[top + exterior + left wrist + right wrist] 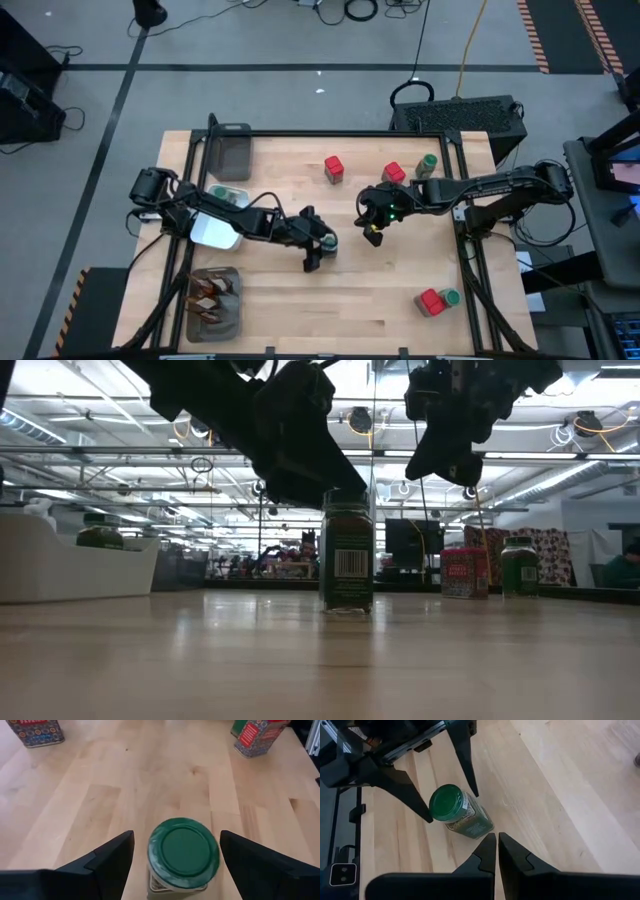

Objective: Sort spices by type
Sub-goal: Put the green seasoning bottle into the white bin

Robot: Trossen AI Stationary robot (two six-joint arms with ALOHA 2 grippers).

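- Closest to your left wrist camera is a jar with a green lid (183, 851), standing upright on the bare wood between the left gripper (318, 250) fingers.
- Your left jaws are spread wide on either side of that jar; a gap shows on both sides of the lid, so they are not gripping it.
- You can see in the low view that the jar (347, 553) stands on the desk (280, 180) with the left gripper just over its top.
- That jar sits near the middle of the desk, a little toward the front edge.
- Your right gripper (372, 232) hangs above the desk just to the right of the jar, apart from it, with its jaws closed and holding nothing.
- Behind your right gripper, toward the back edge, a red box (333, 168) stands alone; a second red box (394, 173) stands near another green-lidded jar (427, 165).
- Near the front right corner you have one more red box (430, 301) with a green-lidded jar (450, 298) just beside it.
- At the back left corner a grey mesh tray (232, 152) lies along the edge.
- At the front left corner another mesh tray (214, 303) holds brown-orange sachets (211, 293).
- Along the left edge, between the two trays, a white dish (216, 231) lies partly under your left arm; a green lid (100, 537) shows above its wall in the low view.
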